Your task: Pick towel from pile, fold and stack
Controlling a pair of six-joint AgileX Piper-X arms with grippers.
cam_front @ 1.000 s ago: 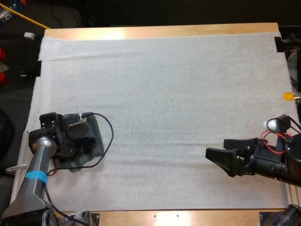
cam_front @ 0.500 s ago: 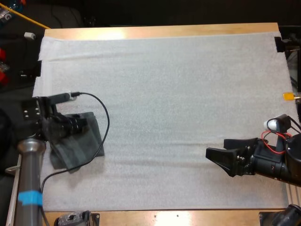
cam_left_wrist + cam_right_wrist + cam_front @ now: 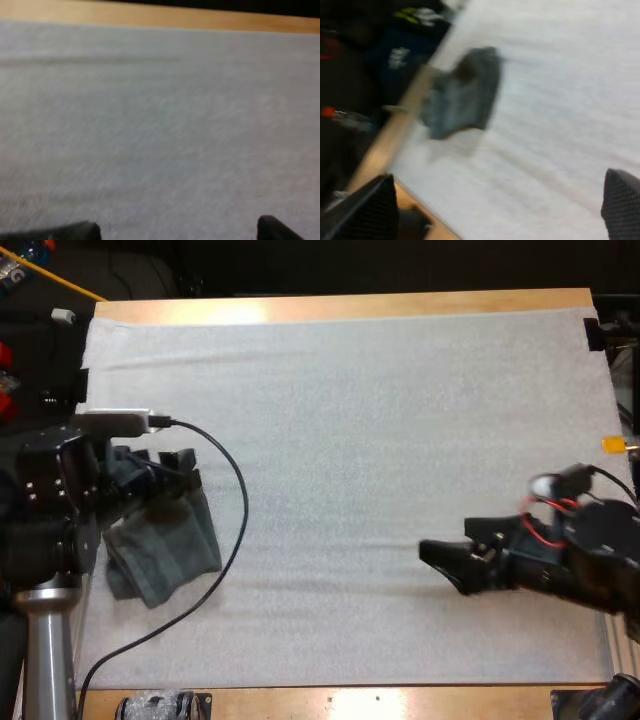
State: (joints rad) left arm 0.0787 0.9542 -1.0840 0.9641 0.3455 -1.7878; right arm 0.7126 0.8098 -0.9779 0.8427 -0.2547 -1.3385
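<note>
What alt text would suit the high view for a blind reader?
A dark grey-green towel lies on the white mat near its left edge, with the left end effector open over its far end. The right end effector hovers open above bare mat.

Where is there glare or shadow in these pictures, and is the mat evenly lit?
High view: a glare patch sits on the far wooden edge of the table; the mat is evenly lit. Left wrist view: flat light on the mat, no hard shadow. Right wrist view: the towel throws a faint shadow on the mat beside it.
</note>
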